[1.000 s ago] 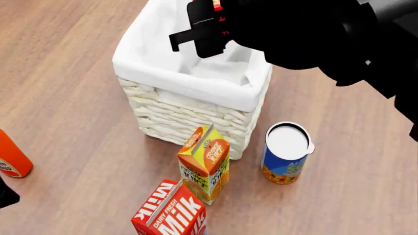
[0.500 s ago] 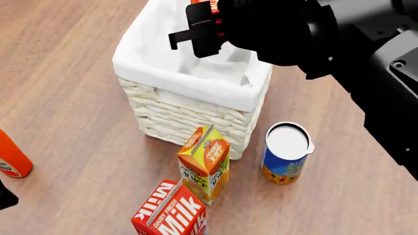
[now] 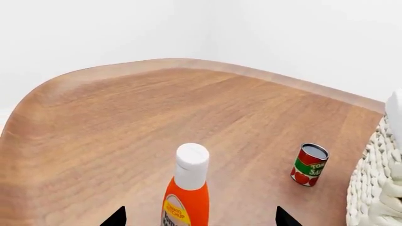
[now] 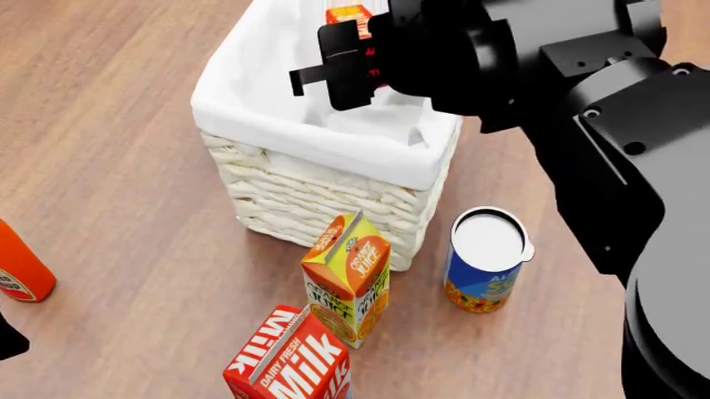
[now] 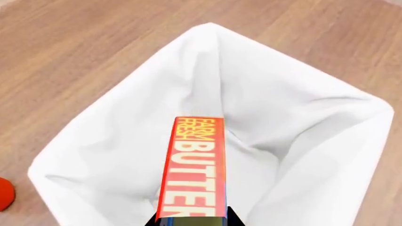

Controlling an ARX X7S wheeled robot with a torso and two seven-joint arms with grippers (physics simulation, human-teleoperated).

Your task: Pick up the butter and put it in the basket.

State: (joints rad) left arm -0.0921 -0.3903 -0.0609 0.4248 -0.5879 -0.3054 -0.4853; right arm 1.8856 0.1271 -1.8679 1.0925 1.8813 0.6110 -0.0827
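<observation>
Hanging over one basket (image 4: 332, 158), one butter (image 5: 191, 169) in right end effector (image 4: 352, 51).

Basket (image 4: 322, 179) at centre back of table (image 4: 122, 216). Butter (image 5: 191, 169) held by right gripper (image 4: 352, 51) over basket opening. Juice carton (image 4: 347, 278) just in front of basket, milk carton (image 4: 291, 359) nearer still, can (image 4: 486, 259) to carton's right. Ketchup bottle (image 4: 17, 268) far left.
</observation>
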